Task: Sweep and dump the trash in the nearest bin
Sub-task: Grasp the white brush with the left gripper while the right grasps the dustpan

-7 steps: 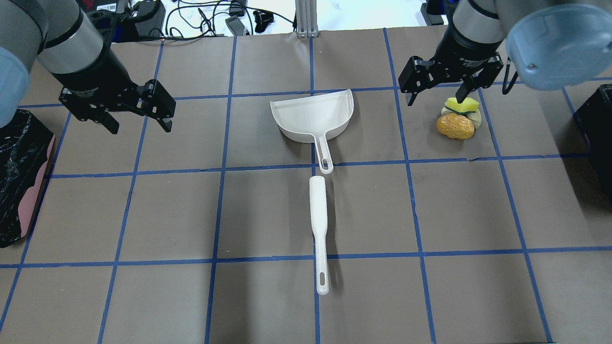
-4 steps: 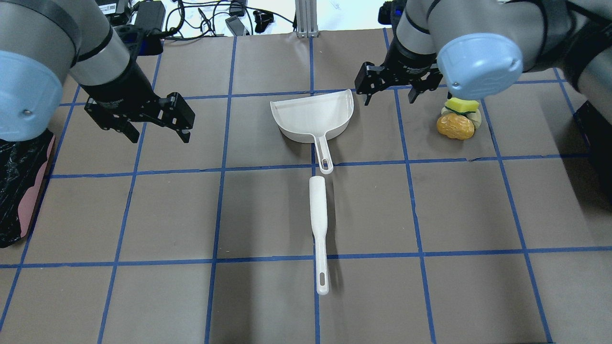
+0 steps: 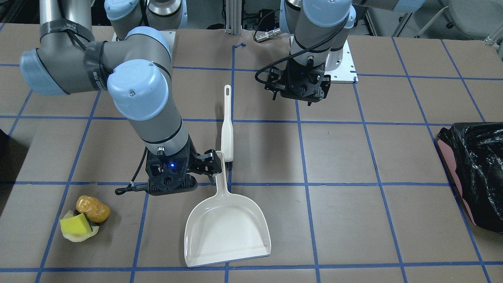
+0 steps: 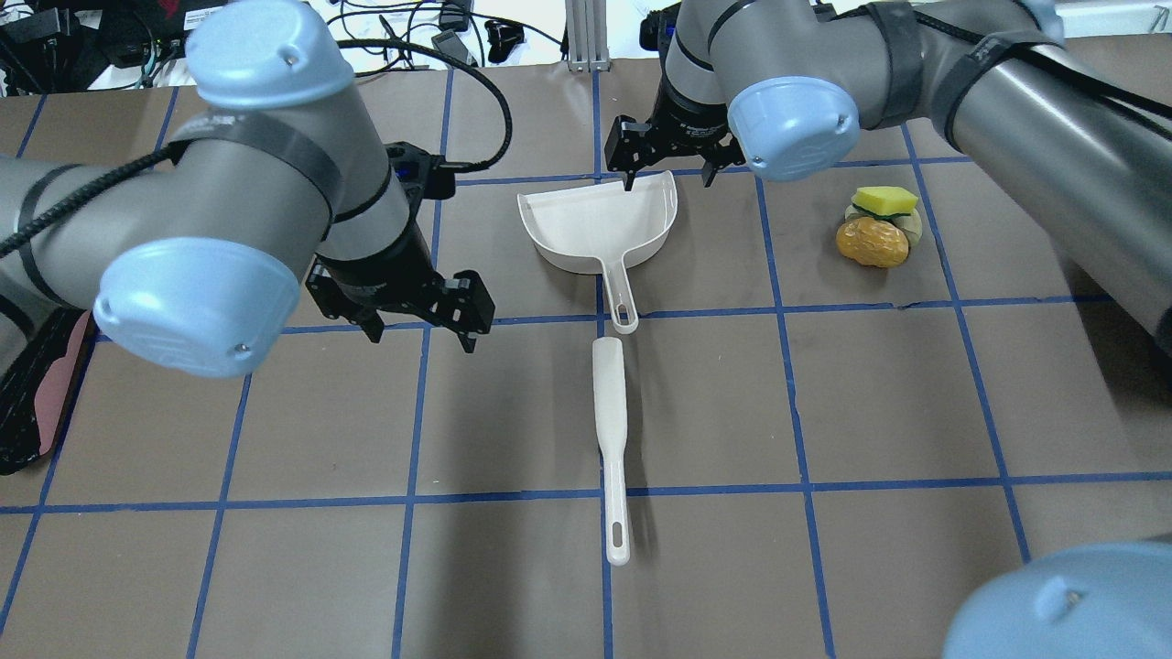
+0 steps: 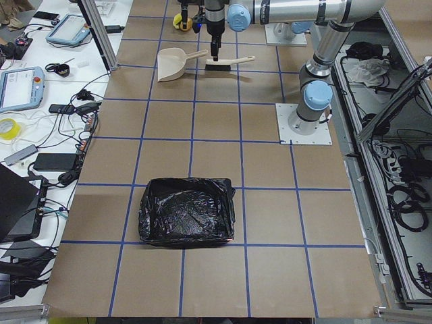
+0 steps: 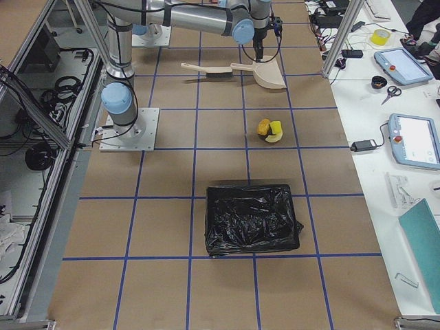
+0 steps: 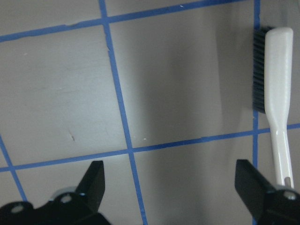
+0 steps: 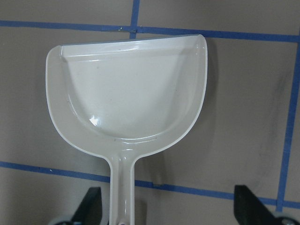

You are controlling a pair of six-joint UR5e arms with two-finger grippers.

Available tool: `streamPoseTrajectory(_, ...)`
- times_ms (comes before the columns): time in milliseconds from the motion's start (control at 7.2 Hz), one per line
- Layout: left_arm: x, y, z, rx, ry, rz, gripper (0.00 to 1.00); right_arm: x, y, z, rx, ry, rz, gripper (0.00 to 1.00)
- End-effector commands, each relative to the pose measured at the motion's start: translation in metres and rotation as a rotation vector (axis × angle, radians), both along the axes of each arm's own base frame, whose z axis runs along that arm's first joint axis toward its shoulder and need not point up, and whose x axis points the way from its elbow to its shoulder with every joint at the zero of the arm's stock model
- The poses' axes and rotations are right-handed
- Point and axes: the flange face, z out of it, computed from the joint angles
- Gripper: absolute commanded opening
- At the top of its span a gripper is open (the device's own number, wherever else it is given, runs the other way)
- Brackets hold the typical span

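The dustpan (image 4: 600,224) lay on the table (image 4: 275,430), mouth away from the robot, handle toward it. Just beyond the handle's tip, in line and not touching, lay the brush (image 4: 611,430). Well right of the dustpan sat the scrap (image 4: 909,225) with the sponge (image 4: 884,199) on it and the potato-like lump (image 4: 872,242) touching on the robot's side. Farther right stood the right bin (image 6: 252,218); far left of the dustpan, the left bin (image 3: 477,173).
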Motion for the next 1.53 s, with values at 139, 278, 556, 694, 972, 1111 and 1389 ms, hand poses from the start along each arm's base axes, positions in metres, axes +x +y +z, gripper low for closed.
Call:
streamPoseTrajectory(139,-0.063,0.054,-0.059,-0.004,0.092,0.003,1.00,0.051,0.006,-0.053,0.050,0.064,0.101,1.00)
streamPoseTrajectory(278,-0.079,0.078,-0.083,-0.032,0.100,0.010,1.00,0.052,0.012,-0.062,0.062,0.074,0.157,1.00)
streamPoseTrajectory(556,-0.092,0.099,-0.103,-0.003,0.083,0.050,1.00,0.048,0.038,-0.101,0.085,0.081,0.194,0.96)
streamPoseTrajectory(694,-0.103,0.105,-0.113,0.026,0.084,0.034,0.97,0.053,0.046,-0.106,0.069,0.078,0.207,0.97)
streamPoseTrajectory(972,-0.120,0.111,-0.130,0.041,0.074,0.019,0.93,0.085,0.067,-0.109,0.069,0.086,0.262,0.96)
streamPoseTrajectory(1111,-0.129,0.114,-0.138,0.039,0.074,0.018,0.93,0.080,0.067,-0.112,0.061,0.138,0.282,0.90)
streamPoseTrajectory(1389,-0.142,0.120,-0.156,0.057,0.056,0.021,0.90,0.076,0.070,-0.120,0.071,0.168,0.296,0.87)
